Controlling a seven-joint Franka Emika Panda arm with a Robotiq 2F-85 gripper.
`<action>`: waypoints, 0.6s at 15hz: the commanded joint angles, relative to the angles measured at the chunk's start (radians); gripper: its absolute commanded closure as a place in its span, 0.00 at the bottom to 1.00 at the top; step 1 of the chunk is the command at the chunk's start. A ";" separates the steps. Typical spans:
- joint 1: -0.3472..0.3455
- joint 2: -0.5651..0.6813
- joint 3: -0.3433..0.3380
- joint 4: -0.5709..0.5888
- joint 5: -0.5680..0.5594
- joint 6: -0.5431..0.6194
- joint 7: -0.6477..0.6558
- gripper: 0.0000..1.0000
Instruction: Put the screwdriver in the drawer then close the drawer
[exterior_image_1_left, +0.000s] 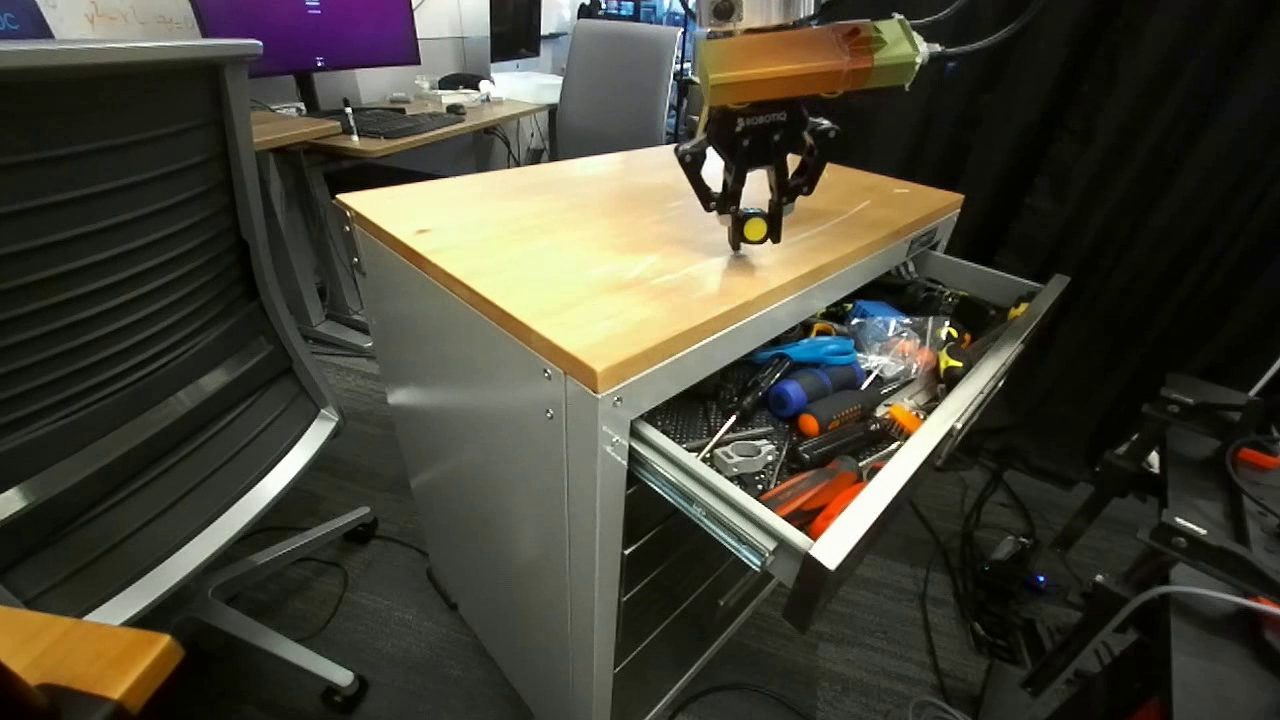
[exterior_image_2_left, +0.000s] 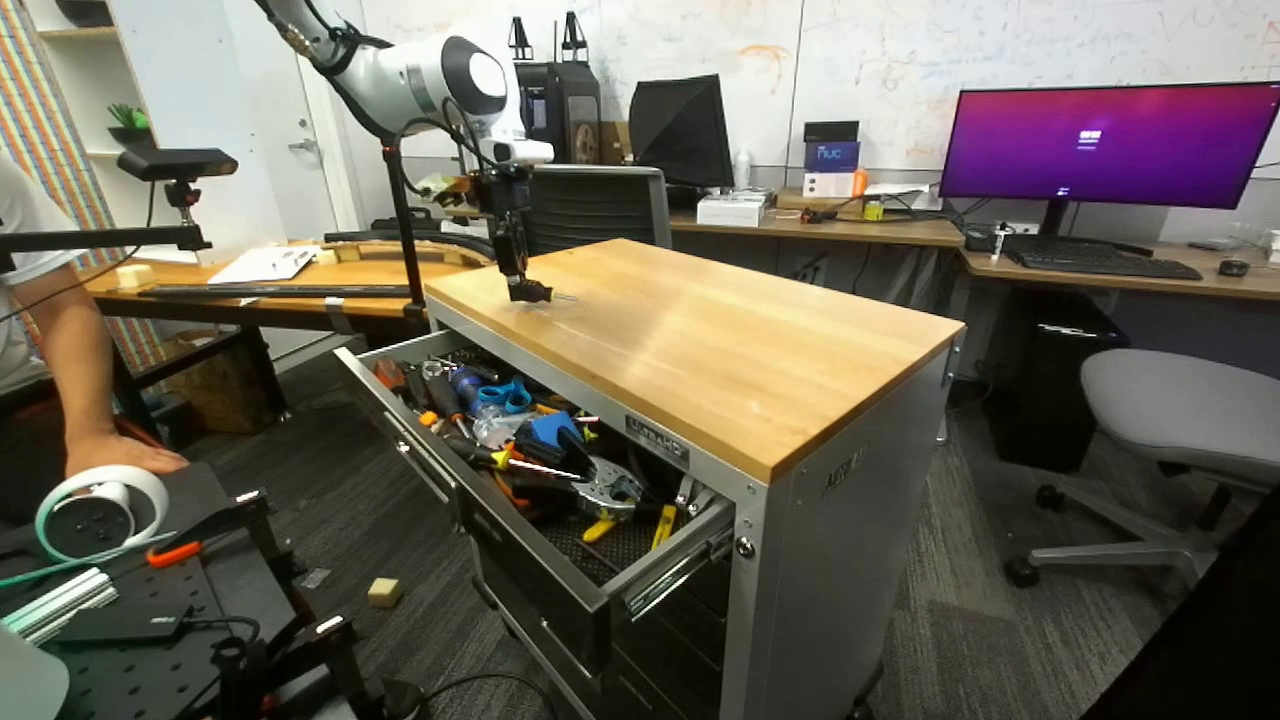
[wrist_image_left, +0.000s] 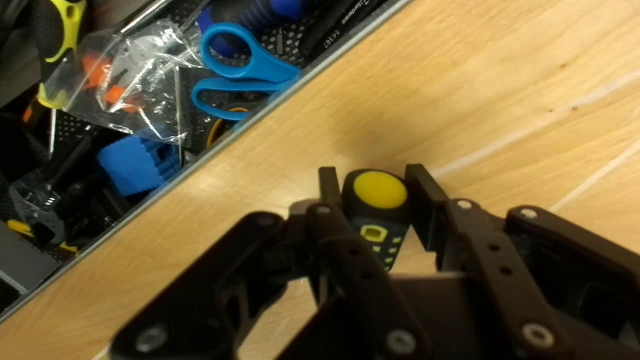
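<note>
**Stubby screwdriver (exterior_image_1_left: 755, 229) gripped near level over the wooden tabletop (exterior_image_2_left: 720, 340), cap end toward the pulled-out drawer (exterior_image_2_left: 545, 580)**

The gripper (wrist_image_left: 375, 182) hangs fingers-down from the arm (exterior_image_2_left: 440, 80), closed in on the screwdriver's black handle; its fingers are parted by no more than the handle's thickness, one along each flank; the tool's long axis lies close to level, crosswise to the fingers and at a slant to the front edge of the cabinet (exterior_image_1_left: 480, 470); its yellow cap (wrist_image_left: 380, 190) faces out to the drawer side, showing as nearly a full disc in an exterior view and turned up-frame in the wrist view; its thin shaft (exterior_image_2_left: 566, 297) points the opposite way, in over the tabletop; the shape of the tip is too small to tell.

Yellow marks run along the handle behind the cap; the fingertips stand very near the wood, inward of that front edge; whether they touch it cannot be told.

The drawer, wide and uppermost, stands out from the cabinet in both exterior views; blue scissors (wrist_image_left: 270, 70), a clear plastic bag (wrist_image_left: 145, 85) and a blue blocky piece (wrist_image_left: 135, 165) lie in it, along with an orange-and-grey handle (exterior_image_1_left: 845, 410) and a blue grip (exterior_image_1_left: 815, 388); the scissors' far ends run out of sight beneath the edge of the wood.
</note>
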 joint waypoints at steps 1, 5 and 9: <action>0.003 -0.186 0.006 -0.145 0.002 -0.052 0.045 0.88; -0.022 -0.295 0.044 -0.275 0.065 -0.083 0.062 0.88; -0.039 -0.336 0.077 -0.352 0.147 -0.068 0.020 0.38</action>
